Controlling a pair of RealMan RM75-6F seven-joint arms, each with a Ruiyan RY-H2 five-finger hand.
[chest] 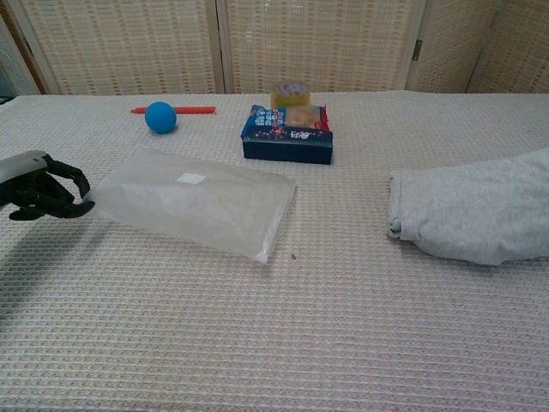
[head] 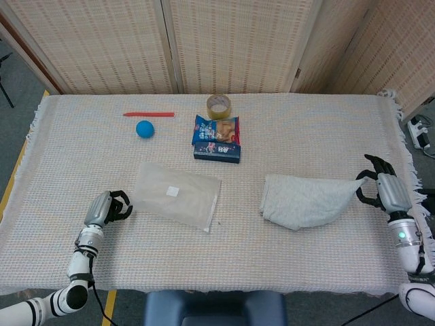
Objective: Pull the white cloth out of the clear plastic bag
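Two hands, both well in from the near edge of the worktop (head: 81,163), one per side. Left hand (head: 109,208) sits at the left w/ fingers curled in, pinching the left edge of the clear plastic bag (head: 178,194); chest view shows the dark fingertips (chest: 75,206) touching that edge. Bag lies flat, empty, a small white label on its top face, open end facing right. Right hand (head: 385,190) is at the right, fingers closed on the pointed right tip of the white cloth (head: 306,202); in chest view this hand is out of frame. Cloth lies fully outside the bag, stretched out toward the right hand, well apart from it to the right w/ bare worktop between. Farther back, center: a blue snack packet (head: 217,137) on a dark box, w/ a roll of tape (head: 218,106) just beyond it. Left of those, a blue ball (head: 144,128) and a red pen (head: 148,114) lying near each other. Woven folding screens (head: 231,41) stand behind the worktop.
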